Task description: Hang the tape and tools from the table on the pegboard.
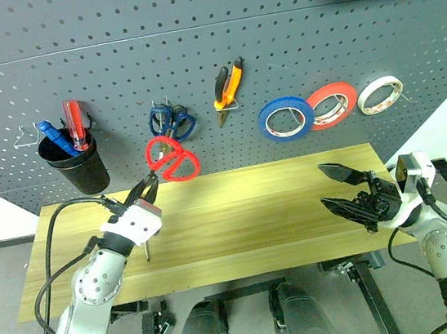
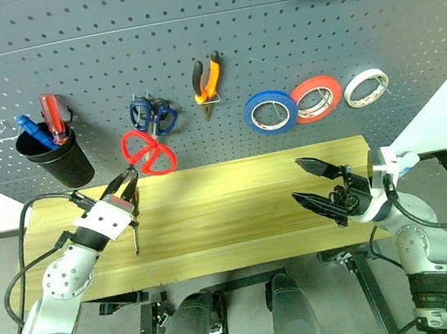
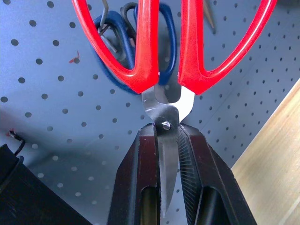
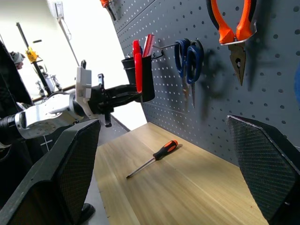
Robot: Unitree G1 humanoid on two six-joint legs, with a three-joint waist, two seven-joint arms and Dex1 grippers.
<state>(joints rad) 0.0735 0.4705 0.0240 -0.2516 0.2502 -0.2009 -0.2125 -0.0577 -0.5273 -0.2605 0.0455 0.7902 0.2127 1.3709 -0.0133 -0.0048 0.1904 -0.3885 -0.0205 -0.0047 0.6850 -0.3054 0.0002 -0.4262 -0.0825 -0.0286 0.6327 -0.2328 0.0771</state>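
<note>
- Up on the pegboard (image 1: 191, 48), a black cup (image 1: 75, 166) holds a red and a blue screwdriver.
- Left gripper (image 1: 146, 189) pinches the red scissors (image 1: 171, 159) by the blades, handles in front of the board.
- Right gripper (image 1: 343, 188) is spread wide, empty.
- Slim screwdriver (image 4: 154, 158) lies on the table (image 1: 246, 213).

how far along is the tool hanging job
Done: blue tape and pliers already hang on the pegboard. In hand: the left gripper is shut on the red-handled scissors, handles up in front of the board. Left: the slim screwdriver lies on the table; the right gripper is open, empty.
</note>
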